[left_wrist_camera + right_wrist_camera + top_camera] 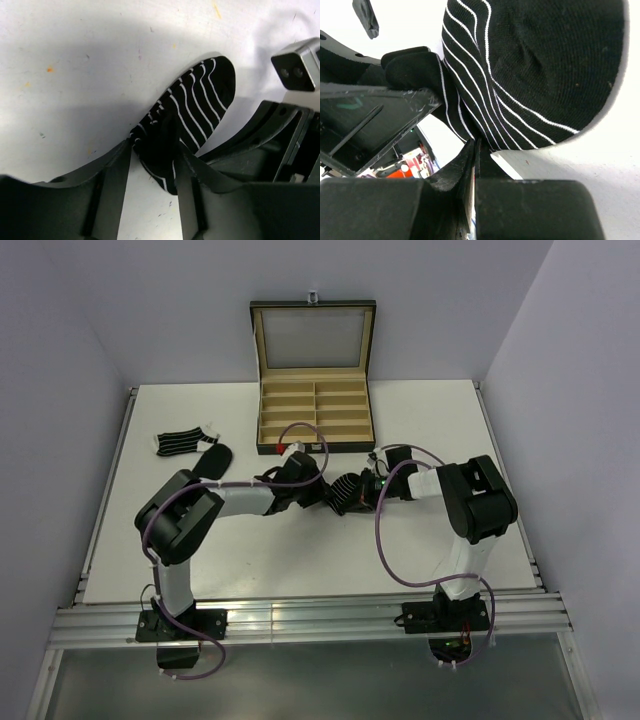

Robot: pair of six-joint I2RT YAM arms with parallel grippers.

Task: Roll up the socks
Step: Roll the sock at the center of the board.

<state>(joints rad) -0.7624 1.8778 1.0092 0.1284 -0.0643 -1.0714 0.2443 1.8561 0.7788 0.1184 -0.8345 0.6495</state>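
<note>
A black sock with thin white stripes (347,492) lies in the middle of the white table between both grippers. My left gripper (316,492) is closing on one bunched end of it; in the left wrist view the sock (190,110) runs away from the fingers (122,170). My right gripper (372,490) is shut on its other edge; in the right wrist view the sock (540,65) fills the top. A striped sock (180,441) and a plain black sock (213,460) lie at the far left.
A black compartmented box with tan lining (315,418) stands open at the table's back, just beyond the grippers. The table's edge rails (300,615) run along the front. The left arm's elbow (180,520) sits low at the left.
</note>
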